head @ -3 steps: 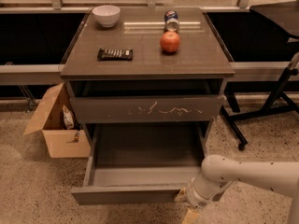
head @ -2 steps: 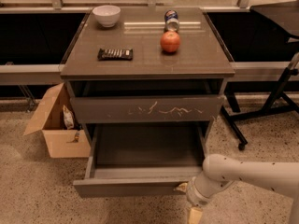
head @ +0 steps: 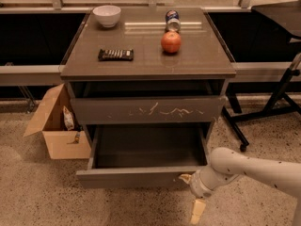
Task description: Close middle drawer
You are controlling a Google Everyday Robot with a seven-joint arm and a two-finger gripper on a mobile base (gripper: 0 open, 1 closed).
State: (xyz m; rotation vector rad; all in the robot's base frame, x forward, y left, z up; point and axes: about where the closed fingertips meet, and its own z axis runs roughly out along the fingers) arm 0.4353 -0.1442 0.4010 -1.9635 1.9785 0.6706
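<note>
The middle drawer (head: 136, 178) is pulled out of the dark grey cabinet, its plain flat front low in the camera view and its inside bare. Above it is the taller front with white scratch marks (head: 150, 110). My gripper (head: 192, 194) is at the right end of the middle drawer's front, on a white arm coming in from the right. It is open: one pale fingertip (head: 185, 177) touches the drawer front, and the other (head: 197, 211) points down toward the floor. It holds nothing.
On the cabinet top (head: 207, 60) are a white bowl (head: 106, 15), a dark snack bar (head: 115, 54), a red apple (head: 171, 42) and a can (head: 172, 20). An open cardboard box (head: 59, 126) stands on the floor at left. A black stand's legs (head: 273, 107) are at right.
The middle drawer's front has moved back toward the cabinet, so less of it sticks out. My gripper has moved inward with it, staying at its right end.
</note>
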